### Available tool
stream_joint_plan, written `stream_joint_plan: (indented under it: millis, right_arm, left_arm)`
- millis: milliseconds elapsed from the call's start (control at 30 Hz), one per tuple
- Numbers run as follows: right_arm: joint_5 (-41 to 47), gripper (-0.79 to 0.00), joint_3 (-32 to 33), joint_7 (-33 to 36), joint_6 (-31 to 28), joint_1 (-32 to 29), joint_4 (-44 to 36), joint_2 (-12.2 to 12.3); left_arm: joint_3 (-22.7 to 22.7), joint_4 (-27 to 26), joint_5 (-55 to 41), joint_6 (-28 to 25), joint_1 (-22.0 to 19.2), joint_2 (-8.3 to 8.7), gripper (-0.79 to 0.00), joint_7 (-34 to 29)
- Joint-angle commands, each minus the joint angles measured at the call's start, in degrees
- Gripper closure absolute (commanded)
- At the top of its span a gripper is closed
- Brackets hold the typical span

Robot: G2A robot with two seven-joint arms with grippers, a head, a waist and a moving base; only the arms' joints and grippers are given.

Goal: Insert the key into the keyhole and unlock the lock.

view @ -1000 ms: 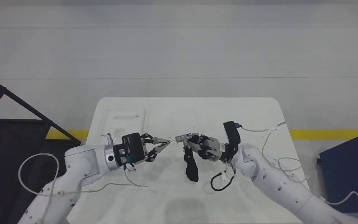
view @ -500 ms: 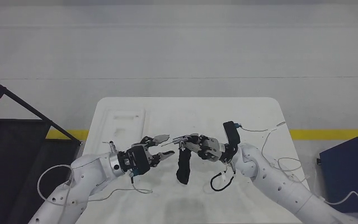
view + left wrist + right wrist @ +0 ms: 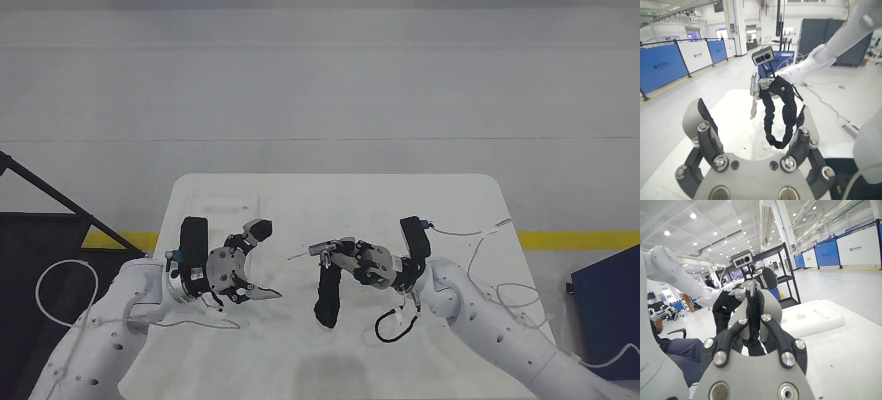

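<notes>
My right gripper (image 3: 336,252) hangs over the middle of the table, shut on the lock (image 3: 322,247). The lock is a chrome cylinder (image 3: 755,86) with a black sleeved cable loop (image 3: 780,117) hanging down. A silver key (image 3: 753,108) sticks out of the cylinder's end, held by nothing else. In the right wrist view the right gripper (image 3: 753,294) clamps the black sleeve just under the chrome shackle (image 3: 752,288). My left gripper (image 3: 265,262) stands open a short way to the left of the key, facing it, with nothing between its fingers (image 3: 704,117).
A white foam tray (image 3: 226,210) with moulded recesses lies at the table's back left. A thin black cord (image 3: 392,325) hangs in a loop from the right arm's wrist. The table's front edge runs close under both arms.
The left gripper, which was at the key's tip, has opened and drawn back to the left. The key stays in the lock. The hanging cable has swung slightly left.
</notes>
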Motion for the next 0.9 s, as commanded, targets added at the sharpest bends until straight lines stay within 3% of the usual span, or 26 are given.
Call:
stream_joint_plan:
  millis: [0, 133, 267, 400, 500, 567, 633, 700, 867]
  right_arm:
    - [-0.4, 0.0, 0.7, -1.1, -0.2, -0.3, -1.4, -0.1]
    - [-3.1, 0.0, 1.0, -4.3, -0.2, -0.3, -2.5, -0.2]
    - [-7.9, 0.0, 0.0, -7.6, -0.2, 0.9, -2.6, -0.2]
    - [-12.0, 0.0, -1.8, -11.3, -0.2, 2.3, -1.7, -0.1]
    - [-14.0, 0.0, -3.2, -14.1, -0.2, 3.3, -0.7, -0.1]
    - [-14.9, 0.0, -4.0, -15.9, -0.2, 3.9, 0.1, -0.1]
    - [-15.1, 0.0, -4.1, -16.1, -0.2, 4.1, 0.2, -0.1]
    - [-15.1, 0.0, -4.1, -16.1, -0.2, 4.1, 0.2, -0.1]
    - [-15.1, 0.0, -4.1, -16.1, -0.2, 4.1, 0.2, -0.1]
  left_arm:
    - [1.5, 0.4, -9.3, 0.2, -1.3, 0.66, -0.785, -5.7]
    - [6.3, 1.2, -31.3, 0.2, -3.9, 2.42, -0.785, -18.8]
    - [13.2, 4.7, -66.1, 1.1, -8.2, 4.17, -0.785, -38.7]
    - [15.9, 8.6, -92.5, 12.5, -14.9, 5.07, -0.785, -62.2]
    - [16.7, 11.2, -105.5, 17.6, -17.0, 4.61, -0.785, -72.7]
    - [17.0, 12.9, -109.0, 19.6, -18.2, 4.2, -0.785, -77.3]
    - [17.1, 13.5, -106.5, 20.4, -19.5, 3.9, -0.785, -79.3]
    - [13.7, 15.2, -80.2, 15.4, -22.6, 4.48, -0.785, -73.0]
    - [13.7, 15.2, -80.2, 15.4, -22.6, 4.48, -0.785, -73.0]
